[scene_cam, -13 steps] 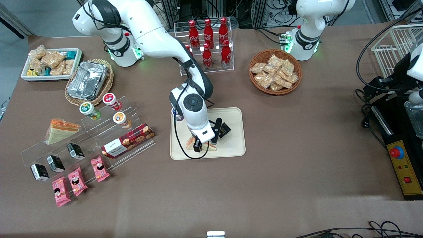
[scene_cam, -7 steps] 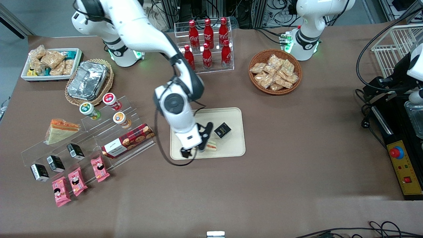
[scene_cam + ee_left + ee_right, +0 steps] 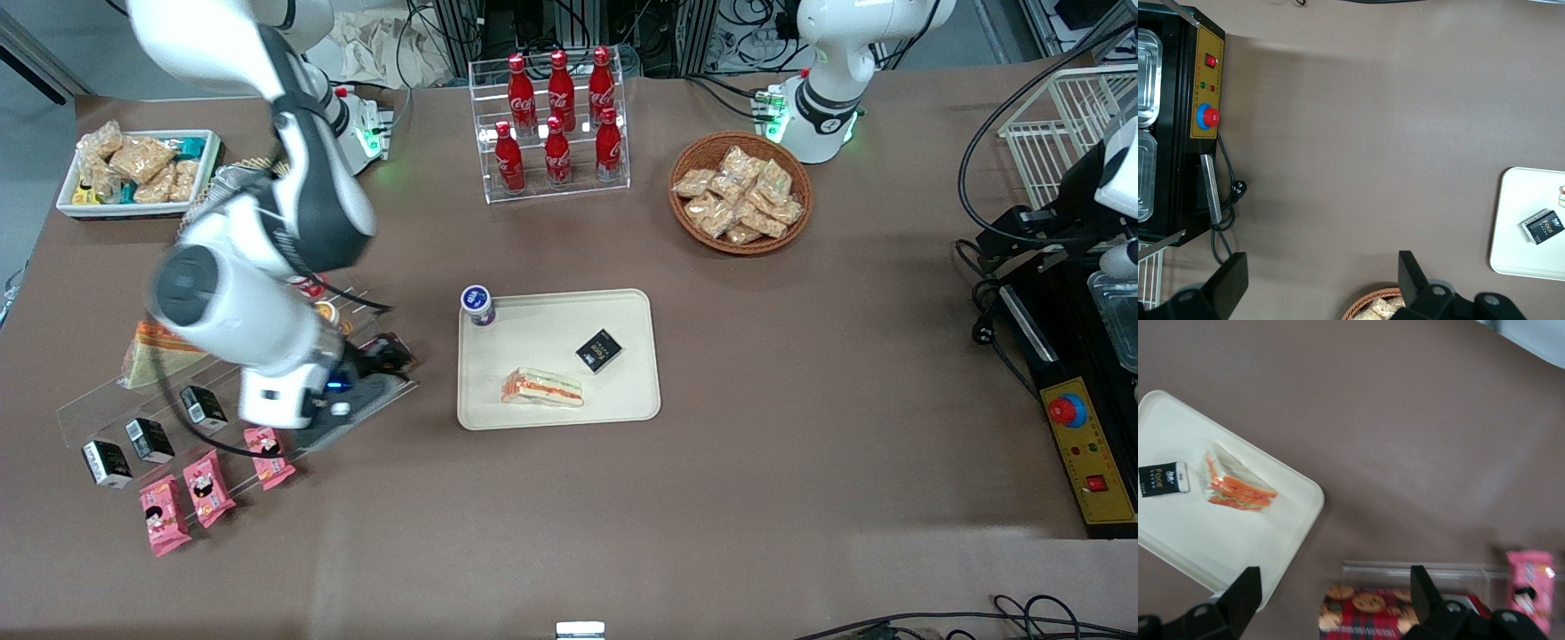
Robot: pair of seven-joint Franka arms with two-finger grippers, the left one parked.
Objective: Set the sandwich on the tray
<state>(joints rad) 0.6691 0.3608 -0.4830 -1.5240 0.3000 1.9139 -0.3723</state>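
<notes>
Brown table (image 3: 800, 444), crowded with snacks. Gripper (image 3: 356, 391) swung away from tray (image 3: 622, 307) since half a second ago, now up over the acrylic rack (image 3: 107, 404) and red cookie box (image 3: 1391, 610) toward the working arm's end; jaws spread, holding nothing. Sandwich (image 3: 542, 388) left lying flat on tray, no longer under the wrist, orange stripe showing. Just beside it, farther from the front camera, a black packet (image 3: 598, 350) with gold lettering, unreadable. Coca-Cola script on the red bottles (image 3: 558, 116).
</notes>
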